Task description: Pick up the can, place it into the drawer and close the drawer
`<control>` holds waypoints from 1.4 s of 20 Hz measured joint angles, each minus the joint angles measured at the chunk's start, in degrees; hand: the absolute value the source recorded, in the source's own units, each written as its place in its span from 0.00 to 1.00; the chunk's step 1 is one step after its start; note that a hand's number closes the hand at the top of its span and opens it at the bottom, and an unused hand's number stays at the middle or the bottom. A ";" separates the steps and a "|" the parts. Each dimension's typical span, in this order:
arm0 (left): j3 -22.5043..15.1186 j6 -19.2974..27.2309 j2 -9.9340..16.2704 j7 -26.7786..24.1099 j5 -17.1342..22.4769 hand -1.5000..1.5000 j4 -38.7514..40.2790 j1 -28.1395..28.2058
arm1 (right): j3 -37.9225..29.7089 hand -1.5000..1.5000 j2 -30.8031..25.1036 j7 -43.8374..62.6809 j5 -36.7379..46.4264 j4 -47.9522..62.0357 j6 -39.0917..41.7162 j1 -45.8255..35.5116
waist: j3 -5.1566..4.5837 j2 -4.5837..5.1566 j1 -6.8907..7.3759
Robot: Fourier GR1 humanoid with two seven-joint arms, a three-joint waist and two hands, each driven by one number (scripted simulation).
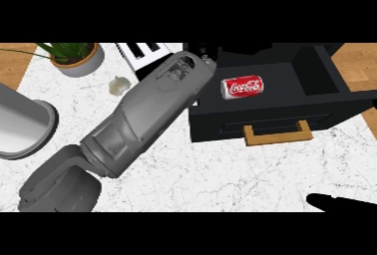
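Right hand point(331, 201) low at the view's right edge, only dark fingers showing, can't tell its pose. Left forearm point(147, 109) runs diagonally up; left hand point(202, 50) barely visible, state unclear. Can point(242, 86) lies inside the open drawer point(324, 74), wooden handle point(278, 133) facing the robot.

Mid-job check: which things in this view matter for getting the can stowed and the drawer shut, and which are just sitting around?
Job items:
- red can, lying inside the drawer
- black drawer, open, wooden handle
- left hand, at the drawer's back left corner
- right hand, low at the lower right

Lying about:
- potted plant
- small pale lump
- grey round container
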 measured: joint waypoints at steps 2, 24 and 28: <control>0.14 0.46 -0.01 -0.42 0.50 0.00 -0.38 -0.42 | 1.57 0.00 -0.73 -0.82 4.45 0.15 -0.54 0.25 | -0.02 -0.15 0.51; 0.30 0.67 5.51 6.69 -2.84 0.00 -8.38 1.55 | 13.93 0.00 1.16 -3.49 42.23 33.75 -18.61 -12.37 | -0.04 -1.48 6.62; -0.70 0.57 9.32 10.63 -4.46 0.00 -14.02 3.61 | 11.56 0.00 1.70 -5.05 43.42 42.32 -23.07 -17.31 | -0.37 -1.92 7.27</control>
